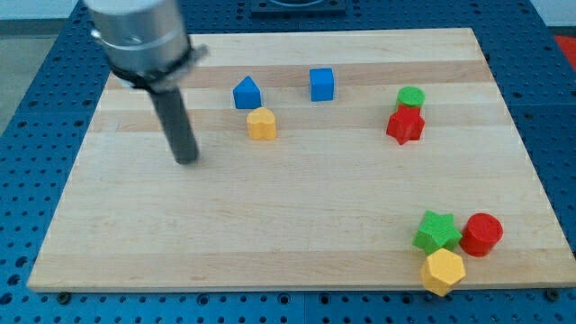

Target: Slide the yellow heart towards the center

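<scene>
Yellow heart (262, 124), its outline a little soft from this angle, sits on the tabletop (297, 193) in the upper half, left of the middle and just below the blue house-shaped block (247, 93), close to it but apart. The middle of the board lies a short way to the view's right and below the heart, so only a brief nudge is needed. My tip (186, 162) rests on the wood well to the view's left of the heart and slightly lower, touching no block. That puts it on the far side of the heart from the centre, which I judge suits a push rightward. There is no claw on this arm to be released or clenched, only the plain rod, so everything depends on where the tip meets the block. A push from the present height would send the heart right and slightly upward. I judge the tip should come in a little higher, without knocking the blue neighbour. The blue cube (321, 84), green cylinder (411, 96) and red star (405, 125) stand clear to the right. The green star (436, 232), red cylinder (481, 234) and yellow hexagon (443, 271) huddle in the bottom right corner, out of the way.
</scene>
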{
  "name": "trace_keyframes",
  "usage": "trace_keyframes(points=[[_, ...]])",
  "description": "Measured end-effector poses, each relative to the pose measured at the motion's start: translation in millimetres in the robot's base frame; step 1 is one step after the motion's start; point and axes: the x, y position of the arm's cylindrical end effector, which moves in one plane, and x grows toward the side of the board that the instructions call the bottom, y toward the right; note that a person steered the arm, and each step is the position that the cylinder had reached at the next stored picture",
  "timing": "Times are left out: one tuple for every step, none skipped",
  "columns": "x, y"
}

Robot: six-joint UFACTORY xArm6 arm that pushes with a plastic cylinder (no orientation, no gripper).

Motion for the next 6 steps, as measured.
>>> trace_keyframes(points=[[-47, -19], [-83, -8], [-90, 31], [-76, 60], [-67, 79], [-67, 80]])
